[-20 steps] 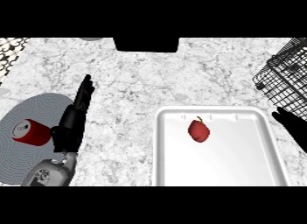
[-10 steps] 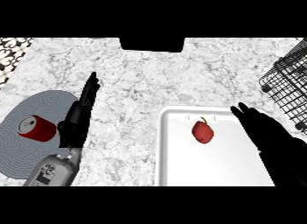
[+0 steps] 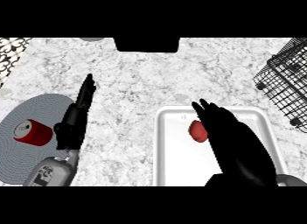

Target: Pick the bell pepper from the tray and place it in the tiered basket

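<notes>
A marbled bench is filling the head view, carrying everything in sight. At its right edge a black wire basket is standing, partly cut off by the view's border. A white tray is lying toward the near edge, right of centre, well apart from the basket. Toward the left edge a grey round mat is lying flat, with a red can standing upright upon it.

The right hand is hanging over the tray, its dark fingers straight and held close together, pointing toward the far edge; they are curling round nothing. The left hand is showing at the mat's right rim, fingers straight and together, pointing toward the far edge, just beside the can but not touching it.

The pepper, small and red, is lying on the tray in its far half, immediately left of the right hand's fingers; whether the hand is touching it cannot be told, since the hand is overlapping its right side. A dark block is sitting at the far edge near the middle.
</notes>
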### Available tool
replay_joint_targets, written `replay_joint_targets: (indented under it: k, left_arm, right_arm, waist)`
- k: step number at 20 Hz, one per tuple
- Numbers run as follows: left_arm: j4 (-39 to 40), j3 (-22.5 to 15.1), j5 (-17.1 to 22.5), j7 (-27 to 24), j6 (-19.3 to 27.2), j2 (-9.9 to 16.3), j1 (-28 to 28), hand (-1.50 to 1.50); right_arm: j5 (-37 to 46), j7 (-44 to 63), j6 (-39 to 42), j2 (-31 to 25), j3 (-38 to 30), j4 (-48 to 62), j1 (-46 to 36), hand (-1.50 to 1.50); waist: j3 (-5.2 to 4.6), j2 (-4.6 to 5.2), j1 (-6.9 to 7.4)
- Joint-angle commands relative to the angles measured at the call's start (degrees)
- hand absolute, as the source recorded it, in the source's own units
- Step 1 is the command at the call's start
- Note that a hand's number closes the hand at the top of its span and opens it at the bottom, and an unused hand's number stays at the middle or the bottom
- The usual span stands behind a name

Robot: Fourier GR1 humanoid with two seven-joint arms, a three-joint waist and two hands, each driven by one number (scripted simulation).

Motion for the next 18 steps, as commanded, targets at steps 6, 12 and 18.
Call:
replay_joint_targets:
  k: [6,12,18]
  left_arm:
    - [-0.62,1.86,0.66,-0.82,-0.94,0.87,2.67,0.00]
    - [-2.82,1.97,-0.27,1.64,-0.61,0.99,1.40,0.00]
    - [-1.81,0.33,-1.70,0.83,0.66,-2.03,2.44,0.00]
  right_arm:
    - [2.30,14.63,6.87,6.11,3.55,7.44,-5.06,-1.50]
    - [4.19,14.09,8.86,7.15,5.36,10.98,-4.69,-1.50]
    - [5.42,12.68,13.31,11.15,6.52,13.42,-9.33,-1.50]
  waist:
    - [0.13,-0.17,-1.37]
    - [0.17,-0.23,-1.65]
    - [0.19,-0.21,-1.48]
